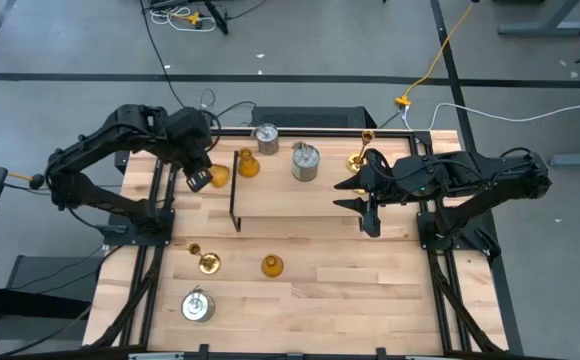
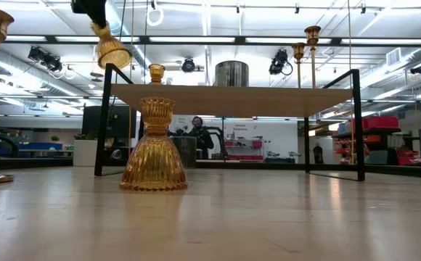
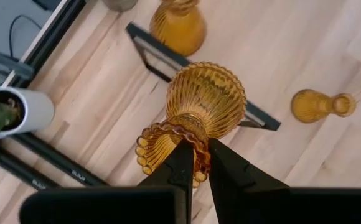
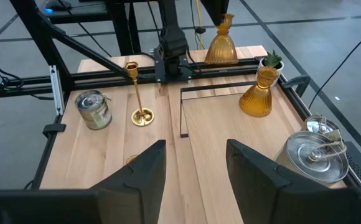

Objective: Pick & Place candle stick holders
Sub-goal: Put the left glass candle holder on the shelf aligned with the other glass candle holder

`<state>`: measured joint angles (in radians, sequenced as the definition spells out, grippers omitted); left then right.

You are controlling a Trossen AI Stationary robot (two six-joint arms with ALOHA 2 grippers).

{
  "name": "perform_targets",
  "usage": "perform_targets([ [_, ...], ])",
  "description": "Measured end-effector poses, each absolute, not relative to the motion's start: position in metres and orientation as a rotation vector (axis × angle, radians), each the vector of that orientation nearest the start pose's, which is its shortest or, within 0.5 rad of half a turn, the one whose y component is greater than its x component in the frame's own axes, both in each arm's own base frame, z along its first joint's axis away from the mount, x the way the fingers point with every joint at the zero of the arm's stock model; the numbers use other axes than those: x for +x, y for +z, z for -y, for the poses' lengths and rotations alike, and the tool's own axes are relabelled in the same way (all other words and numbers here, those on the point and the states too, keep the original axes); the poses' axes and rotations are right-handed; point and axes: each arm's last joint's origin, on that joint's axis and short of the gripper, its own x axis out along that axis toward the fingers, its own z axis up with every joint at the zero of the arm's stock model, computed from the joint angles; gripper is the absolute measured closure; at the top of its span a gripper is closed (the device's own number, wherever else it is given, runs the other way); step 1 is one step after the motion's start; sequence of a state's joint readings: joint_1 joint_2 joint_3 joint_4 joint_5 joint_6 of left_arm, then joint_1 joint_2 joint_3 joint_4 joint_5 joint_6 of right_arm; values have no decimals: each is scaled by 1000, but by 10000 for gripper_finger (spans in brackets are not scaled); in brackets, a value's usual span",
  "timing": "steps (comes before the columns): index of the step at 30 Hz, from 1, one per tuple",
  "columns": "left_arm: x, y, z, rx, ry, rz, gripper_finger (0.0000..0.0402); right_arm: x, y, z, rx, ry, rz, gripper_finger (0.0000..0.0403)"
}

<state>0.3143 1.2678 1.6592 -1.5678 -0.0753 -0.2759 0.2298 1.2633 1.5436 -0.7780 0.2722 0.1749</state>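
Observation:
My left gripper (image 3: 200,152) is shut on an amber holder (image 3: 204,99) and carries it in the air over the table's far left, just left of the rack (image 1: 300,200). The low view shows that holder (image 2: 113,51) hanging tilted, well above the table. On the rack stand another amber holder (image 1: 247,164), a silver can (image 1: 266,137) (image 1: 305,161) and two gold holders (image 1: 361,152). A gold holder (image 1: 206,261), an amber one (image 1: 271,265) and a silver can (image 1: 197,305) stand on the table nearer me. My right gripper (image 1: 358,196) hovers open at the rack's right end, touching nothing. My left gripper pinches the scalloped top cup (image 3: 168,140) of the amber holder at its rim; one finger (image 3: 179,167) seems to sit inside the cup and the other (image 3: 230,174) outside. The fingers come from above, slanting down. The holder hangs below them, bulbous base (image 3: 206,93) downward, lifted clear.
A small white cup with a green plant (image 3: 20,112) sits at the table's far-left corner. The rack's black wire side (image 1: 236,190) stands close to the right of the held holder. Bare wood lies at the near right of the table (image 1: 370,290).

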Motion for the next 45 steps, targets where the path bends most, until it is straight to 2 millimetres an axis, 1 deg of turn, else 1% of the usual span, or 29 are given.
perform_targets([
  [3,175,420,-55,-353,474,-1103,364,238,435,-48,48,-83,-476,234],
  [6,184,425,-50,-317,436,-1070,365,238,435,-48,48,-83,-476,234],
  [12,208,432,-43,-225,372,-1038,365,238,435,-48,48,-83,-475,234],
  [14,220,432,-40,-196,356,-1030,365,238,435,-48,49,-83,-473,234],
  [19,244,424,-35,-124,309,-1072,365,238,436,-48,50,-83,-469,234],
  [24,268,407,-29,-50,267,-1147,365,238,436,-48,50,-83,-469,234],
  [30,290,388,-26,38,243,-1227,365,238,436,-48,50,-83,-469,234],
  [36,298,377,-26,76,225,-1289,365,238,436,-48,50,-83,-469,234],
  [45,295,376,-27,128,241,-1328,365,239,436,-48,48,-91,-468,234],
])
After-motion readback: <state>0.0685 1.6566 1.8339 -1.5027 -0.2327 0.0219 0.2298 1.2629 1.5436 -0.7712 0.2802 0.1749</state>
